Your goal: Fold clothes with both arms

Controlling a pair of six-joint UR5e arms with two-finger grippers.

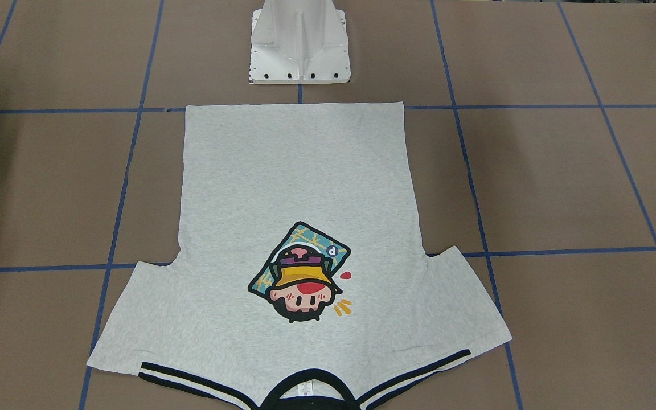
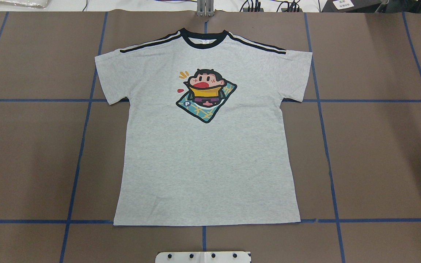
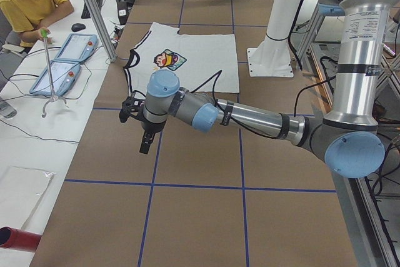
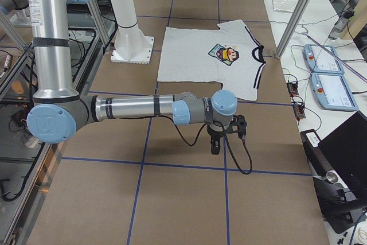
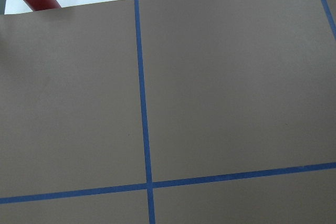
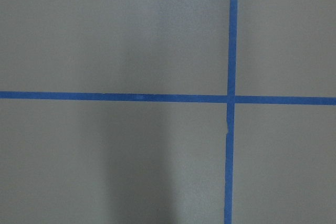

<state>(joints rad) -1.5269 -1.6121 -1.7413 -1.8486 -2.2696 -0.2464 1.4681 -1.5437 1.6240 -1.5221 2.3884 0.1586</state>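
Your grey T-shirt [image 2: 207,164] lies flat, print up, in the middle of the table [image 2: 378,153]. Its long axis runs straight out from the pedestal [image 1: 299,51], with the hem nearest the base and the black collar [image 2: 204,36] at the far edge. The left gripper [image 3: 145,147] hangs beyond its left sleeve and the right gripper [image 4: 215,146] beyond its right. Both are well apart from the cloth, so each must travel inward, and neither looks nearer. You cannot tell from these side views whether either claw is wide or narrow.

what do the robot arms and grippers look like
The left arm and right arm are silver-grey tubes with light-blue joint caps and black bands. The left gripper and right gripper are black, with a thin black cable looping alongside.
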